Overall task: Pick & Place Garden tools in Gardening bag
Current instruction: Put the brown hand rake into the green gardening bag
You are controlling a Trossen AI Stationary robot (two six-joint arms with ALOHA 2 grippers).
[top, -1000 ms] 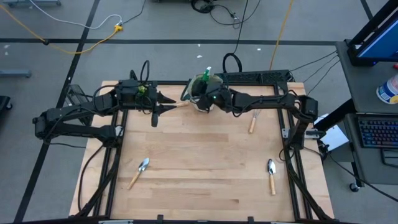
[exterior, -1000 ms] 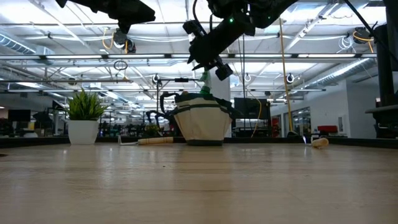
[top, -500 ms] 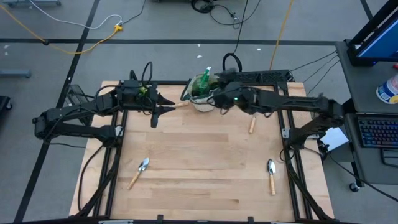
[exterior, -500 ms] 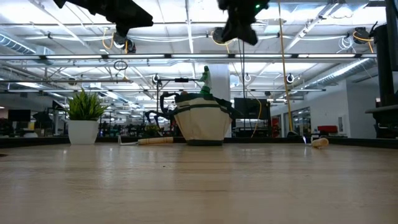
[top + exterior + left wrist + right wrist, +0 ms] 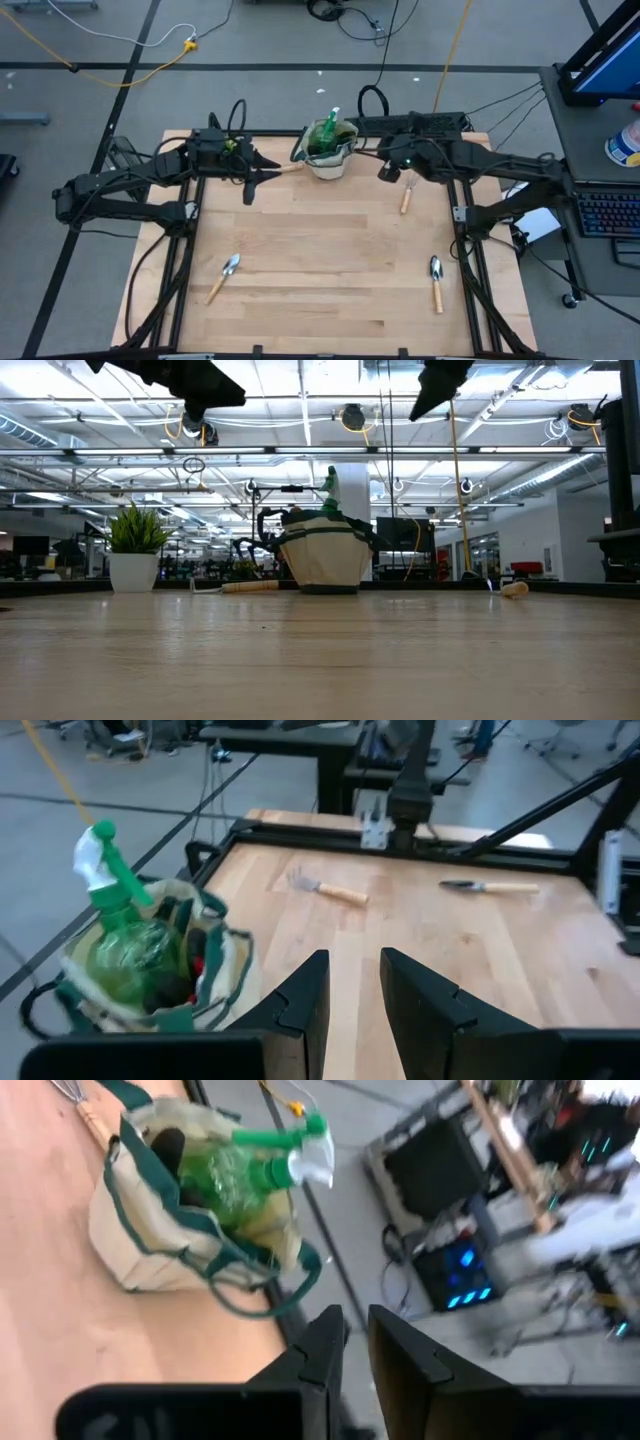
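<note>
The beige gardening bag with green trim stands on its base at the table's far middle; it also shows in the low view. A green spray bottle stands in it, its nozzle above the rim. My right gripper hangs high to the right of the bag, slightly open and empty. My left gripper waits to the left of the bag, open and empty. A fork and two trowels lie flat on the table.
A wooden-handled tool lies beside the bag's left side, under my left gripper. A potted plant stands at the far left. Bare wood lies in the table's middle. Cables and a dark rack lie beyond the far edge.
My right gripper has drawn away from above the bag, going up and toward the table's right edge. The spray bottle stays upright in the bag, and the bag has not moved.
</note>
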